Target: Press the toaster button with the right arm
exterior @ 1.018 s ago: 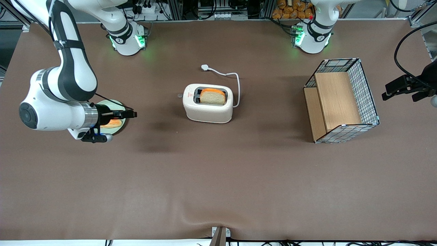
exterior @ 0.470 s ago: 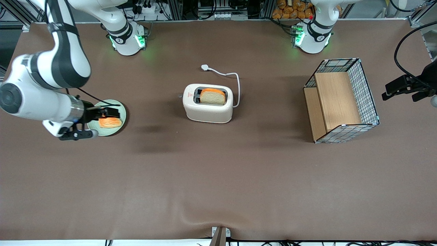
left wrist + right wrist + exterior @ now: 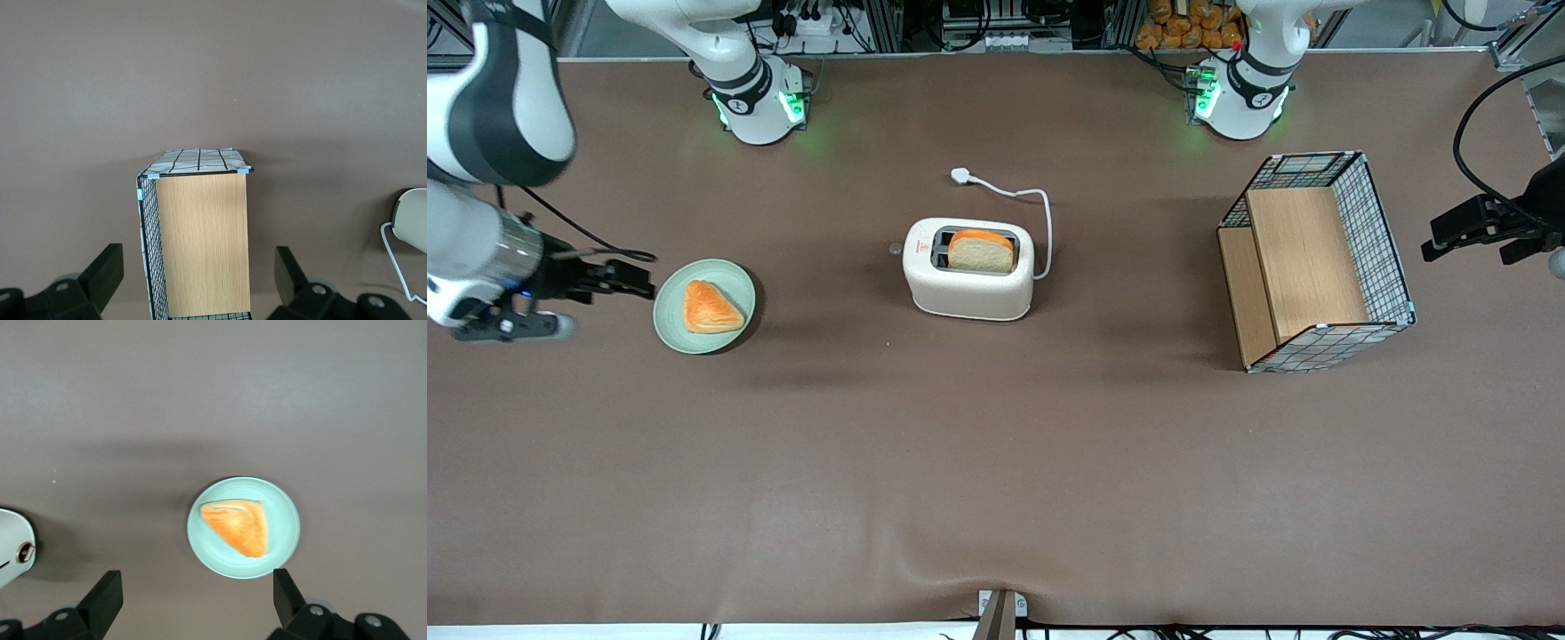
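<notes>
My black two-finger claw (image 3: 636, 277), fingers spread w/ nothing btwn, hangs at frame's left edge, beside pale-green round plate (image 3: 734, 283). Cream two-slot toaster (image 3: 969, 283) sits mid-frame on brown surface (image 3: 996, 462), small grey round button (image 3: 895, 250) untouched.

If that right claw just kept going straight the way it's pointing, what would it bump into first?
Probably the green plate with the pastry, as the end effector points almost straight down from well above the table. Farther off stands the toaster, with the toaster button.

End effector (image 3: 633, 277) farther from toaster (image 3: 968, 269)
</notes>
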Robot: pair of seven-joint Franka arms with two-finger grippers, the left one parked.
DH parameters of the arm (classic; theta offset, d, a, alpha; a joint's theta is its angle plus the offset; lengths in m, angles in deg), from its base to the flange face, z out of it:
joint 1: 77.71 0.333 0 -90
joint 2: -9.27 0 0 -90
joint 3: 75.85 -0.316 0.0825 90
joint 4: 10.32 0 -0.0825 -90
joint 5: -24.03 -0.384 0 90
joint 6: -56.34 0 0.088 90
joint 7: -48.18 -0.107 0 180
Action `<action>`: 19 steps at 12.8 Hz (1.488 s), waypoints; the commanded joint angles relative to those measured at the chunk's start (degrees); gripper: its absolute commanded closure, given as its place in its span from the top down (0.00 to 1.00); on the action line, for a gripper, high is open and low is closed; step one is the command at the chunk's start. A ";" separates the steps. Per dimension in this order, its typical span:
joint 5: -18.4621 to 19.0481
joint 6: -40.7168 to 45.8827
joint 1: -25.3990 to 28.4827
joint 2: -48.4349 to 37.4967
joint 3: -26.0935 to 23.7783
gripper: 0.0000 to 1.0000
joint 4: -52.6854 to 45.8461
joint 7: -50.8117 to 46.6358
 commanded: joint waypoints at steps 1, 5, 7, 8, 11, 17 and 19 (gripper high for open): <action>2.38 0.30 -3.56 -5.20 -0.96 1.00 1.98 0.94; 2.82 3.62 -5.59 -6.53 -1.22 1.00 -0.90 1.65; 2.39 6.52 -5.41 -6.53 -1.40 1.00 -2.93 -3.25; 2.03 7.76 -5.33 -6.35 -1.40 1.00 -3.98 -4.32; 2.03 8.82 -4.19 -6.18 -1.49 1.00 -6.45 -5.38; 2.65 14.53 -6.64 -5.83 -5.62 1.00 -11.19 -7.41; 2.56 17.51 -6.82 -4.86 -5.62 1.00 -14.61 -7.41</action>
